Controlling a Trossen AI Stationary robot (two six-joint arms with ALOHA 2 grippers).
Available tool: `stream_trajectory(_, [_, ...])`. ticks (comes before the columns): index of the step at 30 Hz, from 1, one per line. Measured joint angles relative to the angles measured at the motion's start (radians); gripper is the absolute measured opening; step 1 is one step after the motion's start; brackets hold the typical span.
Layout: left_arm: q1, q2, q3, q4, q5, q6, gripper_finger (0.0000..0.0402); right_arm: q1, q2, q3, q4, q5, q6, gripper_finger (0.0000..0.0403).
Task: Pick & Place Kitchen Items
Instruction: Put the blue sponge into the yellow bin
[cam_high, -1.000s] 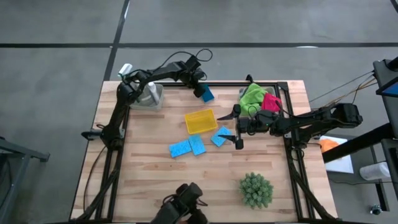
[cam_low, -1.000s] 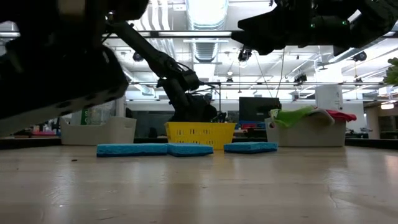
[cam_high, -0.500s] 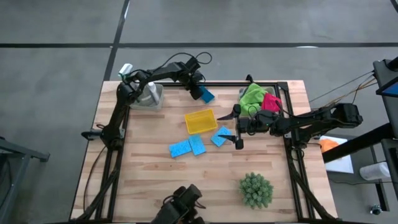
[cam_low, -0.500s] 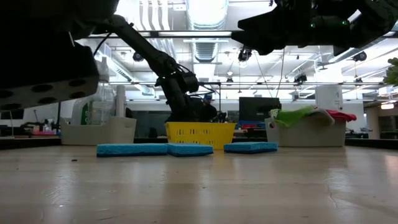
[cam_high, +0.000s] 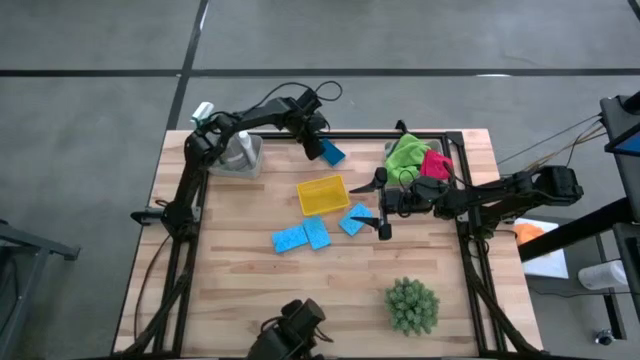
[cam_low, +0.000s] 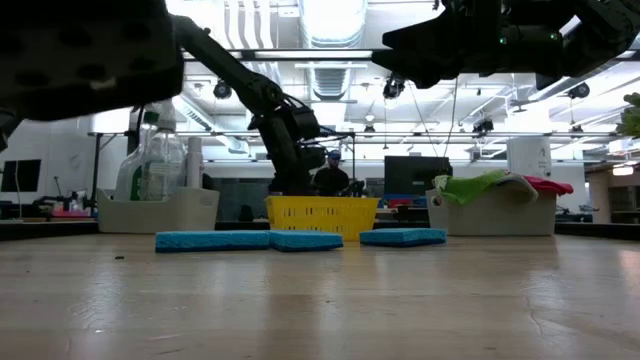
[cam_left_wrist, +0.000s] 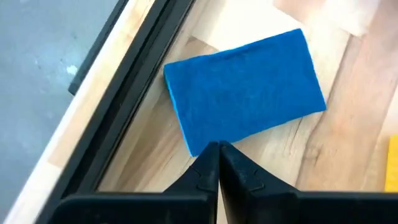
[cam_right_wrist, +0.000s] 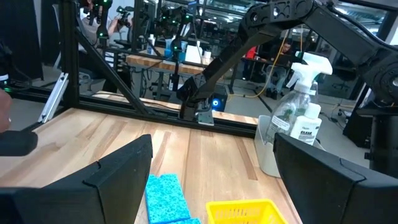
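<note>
Sponge (cam_left_wrist: 244, 90), bright blue rect., flat on table; left gripper (cam_left_wrist: 218, 147) clenched empty, just beside.

Sponges (cam_high: 303, 236) beside tray (cam_high: 323, 195)

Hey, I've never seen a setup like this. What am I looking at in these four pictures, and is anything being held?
Two dark robot arms work at a wooden table. One picture looks down from above, one looks level across the tabletop, and two come from cameras on the arms' wrists. On the table lie a yellow tray, blue sponges, a bin of bottles, cloths and a plant. The left gripper is shut, tips at the far sponge; whether it pinches it, I cannot tell. The right gripper hangs open, holding nothing.
</note>
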Motion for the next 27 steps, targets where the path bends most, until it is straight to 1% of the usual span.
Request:
stream_trajectory(4, [-0.023,-0.006,0.000,-0.004,-0.034,0.063,0.0014,0.000,0.000,0.000,-0.001,0.000,-0.002,0.0331])
stream_trajectory(9, [-0.056,-0.015,0.000,0.003,-0.113,0.112,0.0014,0.000,0.000,0.000,-0.007,0.000,-0.002,0.0331])
stream_trajectory(18, [-0.099,-0.021,-0.005,0.003,-0.121,0.250,0.0020,0.000,0.000,0.000,-0.008,0.000,-0.002,0.0331])
stream_trajectory(20, [-0.110,-0.021,-0.005,-0.003,-0.130,0.281,0.0036,0.000,0.000,0.000,-0.009,0.000,-0.002,0.0331])
stream_trajectory(22, [-0.120,-0.021,-0.006,-0.009,-0.164,0.311,0.0062,0.000,0.000,0.000,-0.009,0.000,-0.002,0.0331])
stream_trajectory(27, [-0.132,-0.021,-0.008,0.002,-0.292,0.376,0.0157,0.000,0.000,0.000,-0.009,0.000,-0.002,0.0331])
